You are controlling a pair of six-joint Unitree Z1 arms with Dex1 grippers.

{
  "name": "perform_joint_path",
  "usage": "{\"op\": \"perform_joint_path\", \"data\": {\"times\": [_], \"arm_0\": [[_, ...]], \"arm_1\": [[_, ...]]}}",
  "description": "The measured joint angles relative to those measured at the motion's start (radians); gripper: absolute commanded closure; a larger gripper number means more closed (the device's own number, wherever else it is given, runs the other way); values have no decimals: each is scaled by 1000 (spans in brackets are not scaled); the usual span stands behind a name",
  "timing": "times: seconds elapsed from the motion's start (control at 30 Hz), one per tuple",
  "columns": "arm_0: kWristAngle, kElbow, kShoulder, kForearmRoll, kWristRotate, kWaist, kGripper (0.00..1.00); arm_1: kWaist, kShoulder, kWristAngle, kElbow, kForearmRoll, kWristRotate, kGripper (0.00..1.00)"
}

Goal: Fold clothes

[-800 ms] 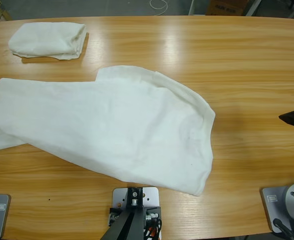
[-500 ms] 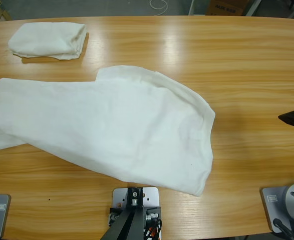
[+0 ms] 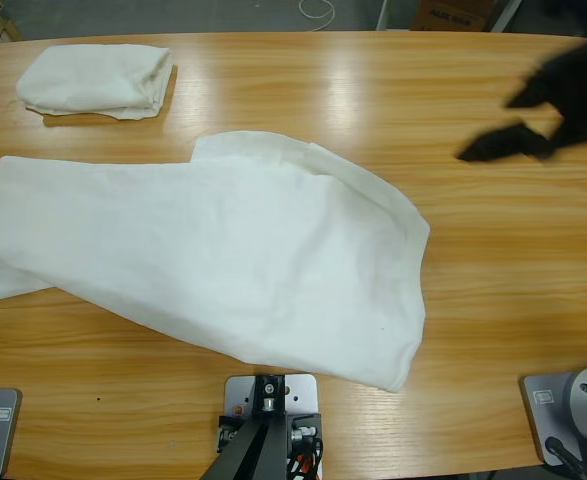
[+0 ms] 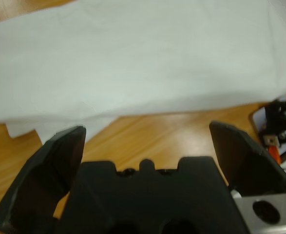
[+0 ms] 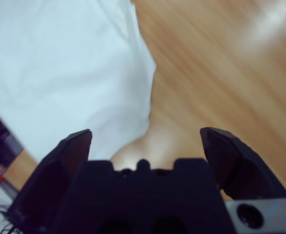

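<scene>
1. a white t-shirt (image 3: 223,260) lay spread and rumpled across the middle of the long wooden surface (image 3: 493,290), reaching from the left edge of the high view to just right of centre, its near corner close to the front edge.
2. a second white t-shirt, the folded shirt (image 3: 95,80), sat as a compact bundle near the far left corner of the surface, well apart from the spread one.
3. the right hand (image 3: 503,143) showed in the high view as a dark, smeared shape above the far right part of the surface, clear of both shirts and touching neither.
4. in the right wrist view, the right hand (image 5: 145,134) had its two black jaws set wide apart with nothing between them; beyond them lay the rounded edge of the spread t-shirt (image 5: 69,78) on bare wood.
5. in the left wrist view, the left hand (image 4: 147,131) likewise stood wide open and held nothing, its jaws framing a strip of bare wood with the hem of the spread t-shirt (image 4: 143,63) just beyond the tips.
6. the left hand could not be made out in the high view.
7. part of the rig, with black and orange fittings (image 4: 276,134), showed at the right edge of the left wrist view, beside the shirt's lower edge.
</scene>
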Motion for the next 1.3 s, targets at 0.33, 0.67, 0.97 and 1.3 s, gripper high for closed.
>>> {"op": "perform_joint_path", "data": {"times": [0.33, 0.67, 0.97, 1.3], "arm_0": [[0, 0, 0, 0, -1, 0, 0], [0, 0, 8, 0, -1, 0, 0], [0, -1, 49, 0, -1, 0, 0], [0, -12, 62, 0, -1, 0, 0]], "arm_1": [[5, 435, 104, -296, 1, -54, 151], [7, 639, 147, -357, -34, -54, 529], [25, 713, 170, -361, -35, -61, 1000], [26, 717, 171, -457, -11, -67, 1000]]}}
